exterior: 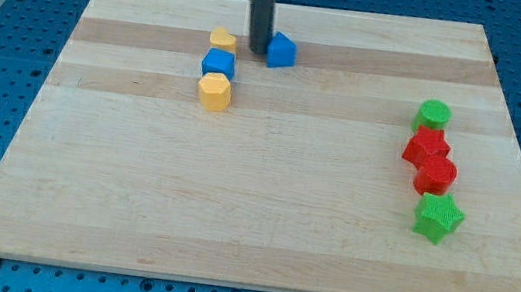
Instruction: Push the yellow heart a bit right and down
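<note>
The yellow heart (222,37) lies near the view's top, left of centre. My tip (256,50) stands just right of it, between the heart and a blue block (281,50). A blue hexagon-like block (218,62) sits right below the heart, touching it. A yellow hexagon block (214,91) sits below that one.
At the view's right stands a column of blocks: a green round one (434,115), two red ones (427,147) (436,174), and a green star (438,218). The wooden board (251,215) lies on a blue perforated table.
</note>
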